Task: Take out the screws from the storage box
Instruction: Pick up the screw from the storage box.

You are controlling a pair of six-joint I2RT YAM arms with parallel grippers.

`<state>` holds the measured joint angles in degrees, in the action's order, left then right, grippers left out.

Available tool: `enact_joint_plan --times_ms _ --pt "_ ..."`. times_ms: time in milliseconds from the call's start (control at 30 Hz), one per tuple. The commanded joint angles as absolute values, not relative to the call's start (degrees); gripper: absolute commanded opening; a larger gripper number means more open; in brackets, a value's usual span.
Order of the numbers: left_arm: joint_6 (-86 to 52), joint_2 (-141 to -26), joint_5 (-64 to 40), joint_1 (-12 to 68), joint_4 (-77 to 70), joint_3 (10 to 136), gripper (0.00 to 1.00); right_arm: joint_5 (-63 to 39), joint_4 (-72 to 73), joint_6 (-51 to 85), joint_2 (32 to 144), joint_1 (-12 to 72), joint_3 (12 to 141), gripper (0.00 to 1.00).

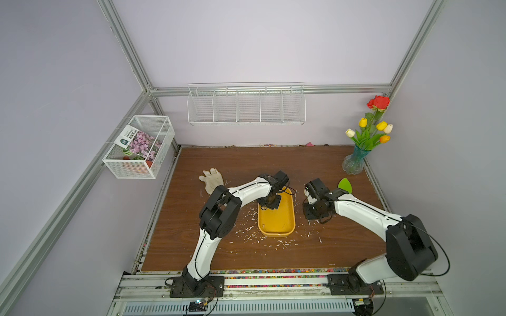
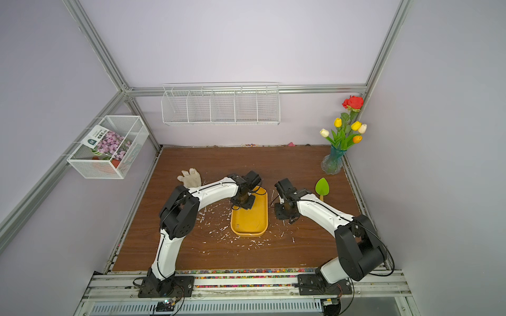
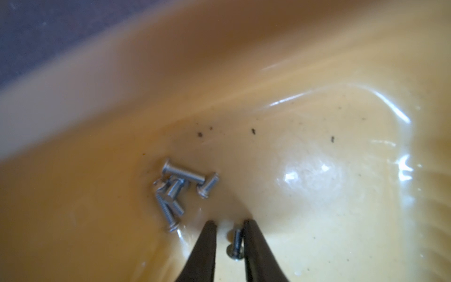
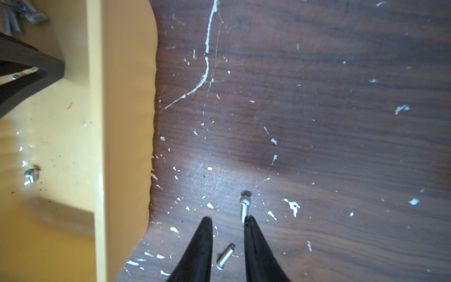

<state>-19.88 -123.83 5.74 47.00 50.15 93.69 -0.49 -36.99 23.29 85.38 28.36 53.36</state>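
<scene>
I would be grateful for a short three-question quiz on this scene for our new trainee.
1. True or false: the right gripper hangs directly over the storage box.
2. What lies between the fingers of the left gripper? A) a screw B) a white fleck C) nothing
3. In the right wrist view, how many screws lie on the wooden table?
Key: 1 false; 2 A; 3 two.

White glove (image 1: 211, 179), green leaf-shaped piece (image 1: 345, 184), vase of flowers (image 1: 354, 163), white flecks (image 1: 247, 227), long wire rack (image 1: 246, 110), mesh basket (image 1: 131, 171).
</scene>
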Motion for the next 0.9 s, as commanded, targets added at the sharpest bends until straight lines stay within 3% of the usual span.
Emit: enact_joint_plan --times_ms 0,200,267,433,867 --pt "-19.8 -126.2 3.7 47.1 54.0 92.8 0.24 -0.4 -37.5 22.9 84.0 28.4 54.3 0.28" --pt "-19.8 -127.3 2.1 47.1 54.9 92.2 0.18 0.0 -37.9 22.4 83.8 28.4 54.5 0.29" --pt "-19.8 -127.6 1.8 47.1 54.9 92.0 0.09 0.0 -38.0 22.3 83.9 28.4 54.6 0.29" --pt "-18.5 -128.0 1.5 47.0 55.5 93.4 0.0 0.0 -37.8 22.3 83.7 28.4 54.7 0.29" --pt "-18.6 -118.3 2.9 46.9 56.3 97.9 0.0 0.4 -38.0 21.5 83.0 28.4 56.7 0.29"
